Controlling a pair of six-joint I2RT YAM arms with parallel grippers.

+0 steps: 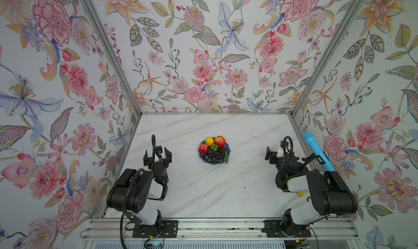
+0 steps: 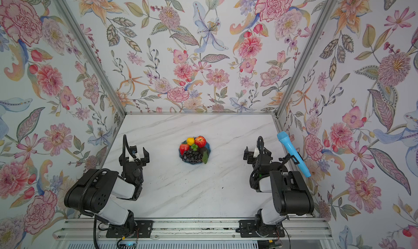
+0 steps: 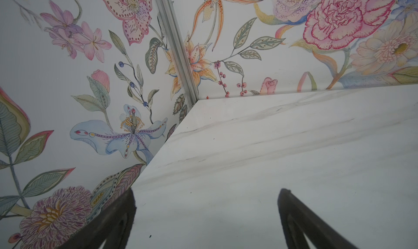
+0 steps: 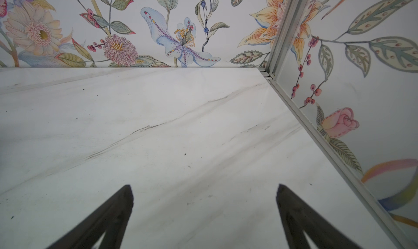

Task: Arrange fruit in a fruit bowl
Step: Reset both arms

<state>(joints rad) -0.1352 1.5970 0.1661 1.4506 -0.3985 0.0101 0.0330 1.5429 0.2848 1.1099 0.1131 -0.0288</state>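
On table, well apart from every edge, fruit bowl

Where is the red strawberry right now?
In both top views the strawberry lies in the fruit bowl at its left edge, between the yellow fruit and the grape bunch.

Blue fruit bowl; in it red-yellow apple, yellow fruit, red strawberry, dark purple-black grape bunch with green leaf. White marble-patterned tabletop, grey veins. Floral-print walls: pink, orange, pale blue and green on white. Light-blue microphone, black band, at right.
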